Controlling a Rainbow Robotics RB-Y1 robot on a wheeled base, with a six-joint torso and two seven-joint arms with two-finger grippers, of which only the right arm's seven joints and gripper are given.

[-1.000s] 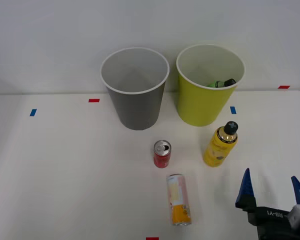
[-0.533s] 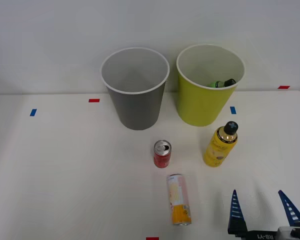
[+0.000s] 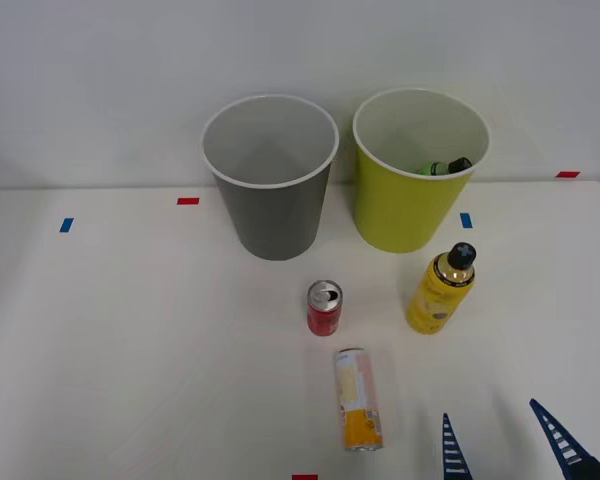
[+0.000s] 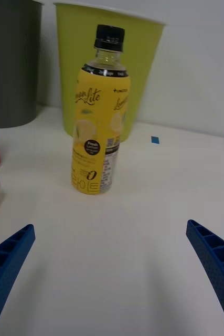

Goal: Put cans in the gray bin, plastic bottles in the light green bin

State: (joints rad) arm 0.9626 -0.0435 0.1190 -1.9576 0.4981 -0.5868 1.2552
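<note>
The right pincer (image 3: 510,445) is wide open and holds nothing, low at the table's (image 3: 130,330) near edge. The yellow bottle (image 3: 441,288) stands upright at about 11 o'clock from it, cap up, so its long side points straight up. The green bin (image 3: 417,170) is just behind the bottle, at 12 o'clock. I think the pincer must go forward and a bit left so its two fingers close on the bottle's sides.
</note>
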